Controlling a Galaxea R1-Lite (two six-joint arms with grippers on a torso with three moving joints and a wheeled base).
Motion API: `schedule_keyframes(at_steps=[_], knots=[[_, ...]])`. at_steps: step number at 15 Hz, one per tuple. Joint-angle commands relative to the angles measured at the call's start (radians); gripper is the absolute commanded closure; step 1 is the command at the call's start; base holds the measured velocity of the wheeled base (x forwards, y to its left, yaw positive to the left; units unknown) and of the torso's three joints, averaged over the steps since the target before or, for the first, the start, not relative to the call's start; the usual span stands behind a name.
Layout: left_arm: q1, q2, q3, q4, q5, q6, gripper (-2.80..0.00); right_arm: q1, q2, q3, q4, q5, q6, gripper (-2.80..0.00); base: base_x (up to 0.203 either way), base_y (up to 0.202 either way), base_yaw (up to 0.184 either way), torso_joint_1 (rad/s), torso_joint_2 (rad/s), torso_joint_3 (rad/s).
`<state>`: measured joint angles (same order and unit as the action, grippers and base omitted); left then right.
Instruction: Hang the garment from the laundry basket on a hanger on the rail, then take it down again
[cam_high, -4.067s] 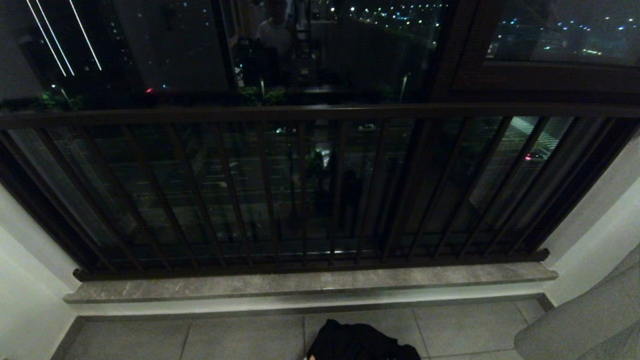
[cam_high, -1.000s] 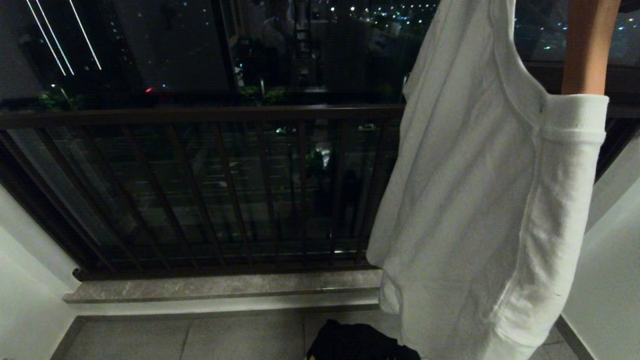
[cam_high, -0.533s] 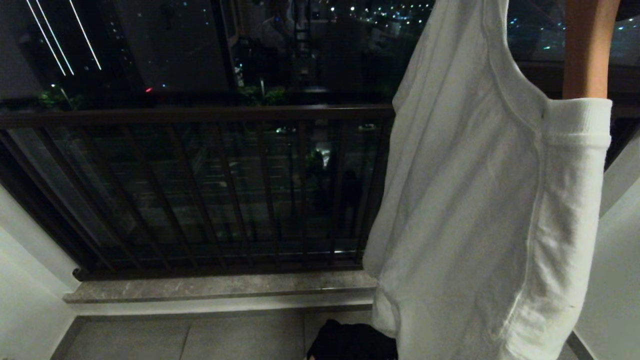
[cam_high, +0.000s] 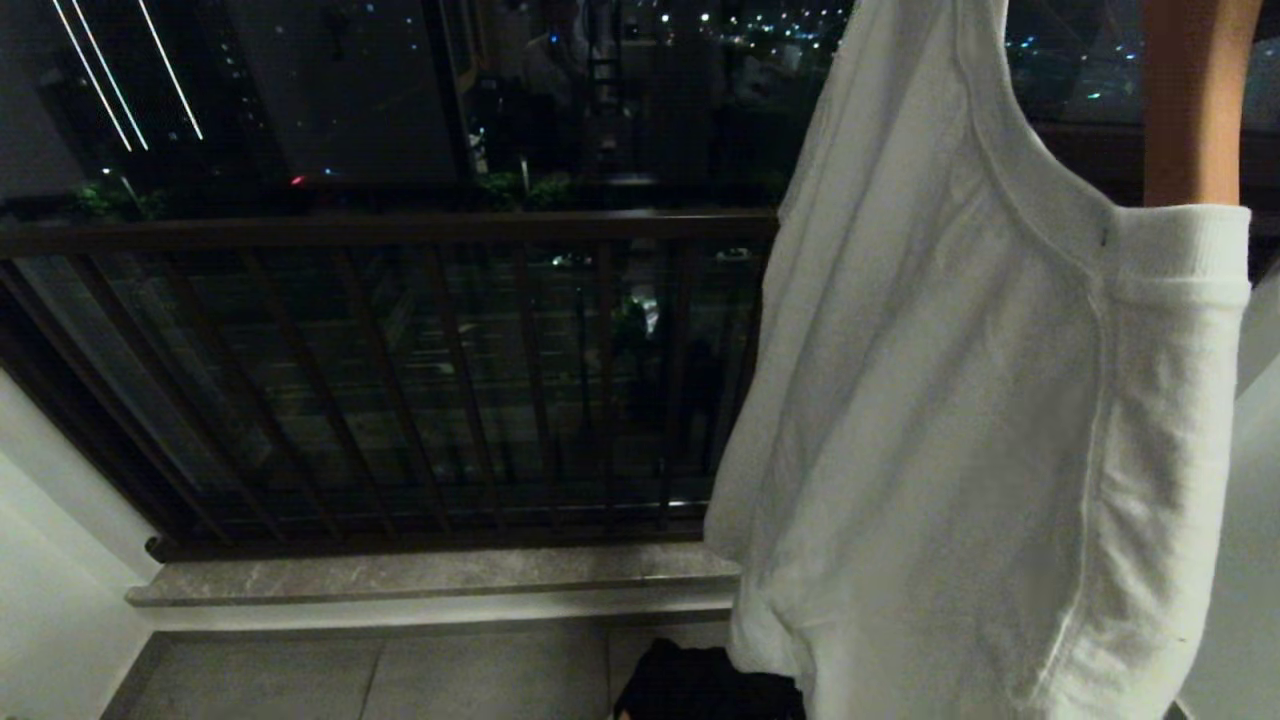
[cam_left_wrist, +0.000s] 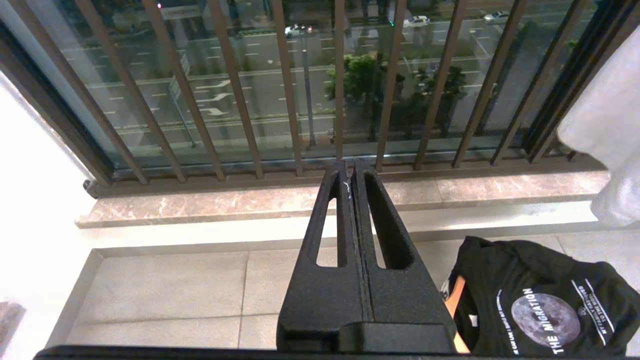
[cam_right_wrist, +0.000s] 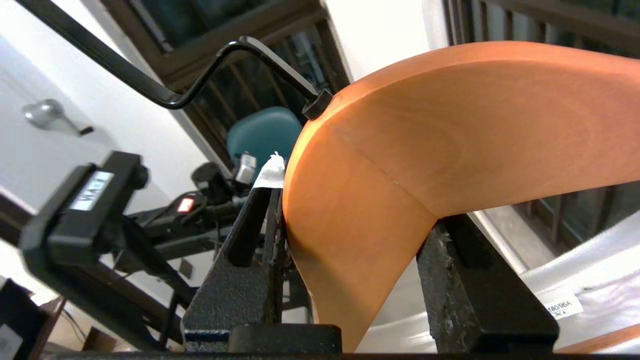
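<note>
A white garment (cam_high: 960, 420) hangs on an orange wooden hanger (cam_right_wrist: 450, 150) at the right of the head view; one hanger arm (cam_high: 1195, 100) sticks up out of the neck opening. My right gripper (cam_right_wrist: 355, 210) is shut on the hanger's bend, just below its black metal hook (cam_right_wrist: 200, 85), and the white cloth (cam_right_wrist: 575, 300) drapes beneath. My left gripper (cam_left_wrist: 350, 167) is shut and empty, held low over the floor tiles. The laundry basket and the rail are out of view.
A dark balcony railing (cam_high: 400, 225) with upright bars runs across in front, above a stone sill (cam_high: 430, 575). A black printed T-shirt (cam_left_wrist: 540, 305) lies bunched on the floor tiles with another wooden hanger (cam_left_wrist: 455, 300) poking out. A teal chair (cam_right_wrist: 262, 135) and a black stand (cam_right_wrist: 85, 210) are behind.
The white garment on its hanger has come into the head view from the right and keeps drifting left, now covering part of the black T-shirt. The left arm has kept still.
</note>
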<state>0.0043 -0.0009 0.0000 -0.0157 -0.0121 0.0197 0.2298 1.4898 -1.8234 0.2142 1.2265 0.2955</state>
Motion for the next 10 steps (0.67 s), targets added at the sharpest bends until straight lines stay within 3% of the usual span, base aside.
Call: schedule_keyframes(at_steps=[1,4,10], knots=[[0.0,-0.001,0.002,0.0,0.0,0.0,0.0,-0.001,0.0,0.003,-0.017,0.016,0.018,0.0,0.0,0.0,0.0,0.0,0.0,0.0],[0.001,-0.001,0.002,-0.001,0.0,0.0,0.0,-0.013,0.01,0.008,-0.087,0.048,0.05,0.0,0.0,0.0,0.0,0.0,0.0,0.0],[0.001,-0.001,0.002,0.0,0.0,0.0,0.0,-0.015,0.065,0.01,-0.336,0.088,0.27,0.0,0.0,0.0,0.0,0.0,0.0,0.0]])
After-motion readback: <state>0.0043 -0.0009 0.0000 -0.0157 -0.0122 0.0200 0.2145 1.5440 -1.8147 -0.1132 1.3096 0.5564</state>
